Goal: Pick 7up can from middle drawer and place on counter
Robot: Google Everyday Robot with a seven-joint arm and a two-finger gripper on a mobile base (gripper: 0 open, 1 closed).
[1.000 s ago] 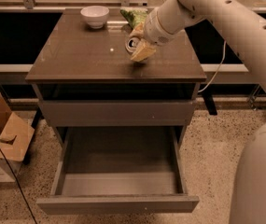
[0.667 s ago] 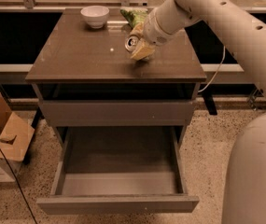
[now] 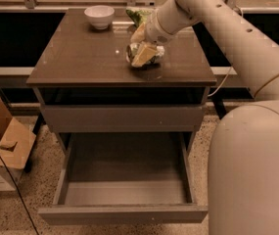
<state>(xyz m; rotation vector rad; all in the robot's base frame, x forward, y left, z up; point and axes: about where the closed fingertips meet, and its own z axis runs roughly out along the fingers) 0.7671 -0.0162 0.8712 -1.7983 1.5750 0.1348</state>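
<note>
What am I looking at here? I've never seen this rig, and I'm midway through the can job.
One camera looks down on a grey cabinet. The pale tube is the robot's single arm; the rounded bulk at lower right is part of that arm. The gripper is at the 7up can, low over the counter; whether it grips the can I cannot tell. A white bowl and a green snack bag sit at the counter's back. The middle drawer stands pulled open, nothing visible inside.
</note>
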